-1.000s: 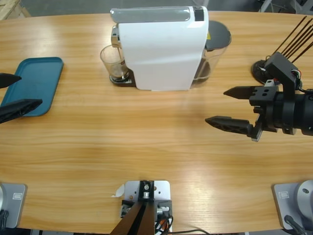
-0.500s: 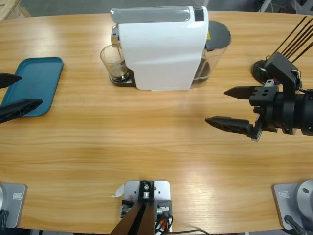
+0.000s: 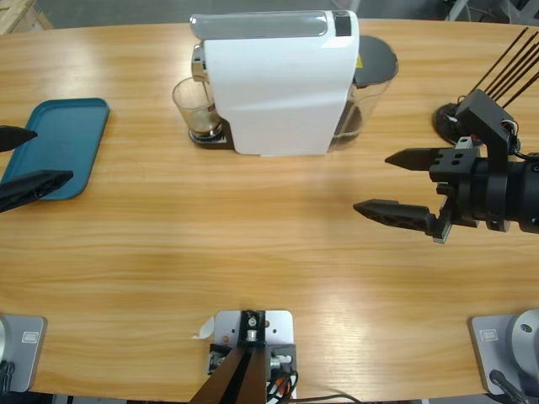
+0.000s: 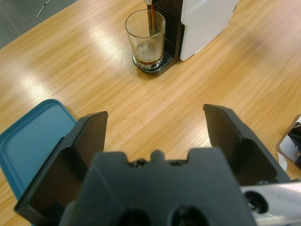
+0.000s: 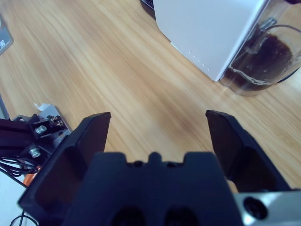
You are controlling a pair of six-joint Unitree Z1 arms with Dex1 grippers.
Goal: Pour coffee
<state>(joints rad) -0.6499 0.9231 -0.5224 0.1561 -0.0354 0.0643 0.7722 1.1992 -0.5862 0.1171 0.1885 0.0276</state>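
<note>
Nothing moved; both claws, left and right, apart, empty.

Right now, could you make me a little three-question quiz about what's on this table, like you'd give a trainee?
1. True or false: the glass stands under the spout of the white coffee machine.
2. Multiple choice: which thing lies beside the left gripper? A) a red bowl B) a teal tray C) a spoon
3. Fill in: the right gripper hovers over the table with its jaws ____.

Key: 1 true, and a thin stream of coffee runs into the glass. 2 B. 3 open, holding nothing.
</note>
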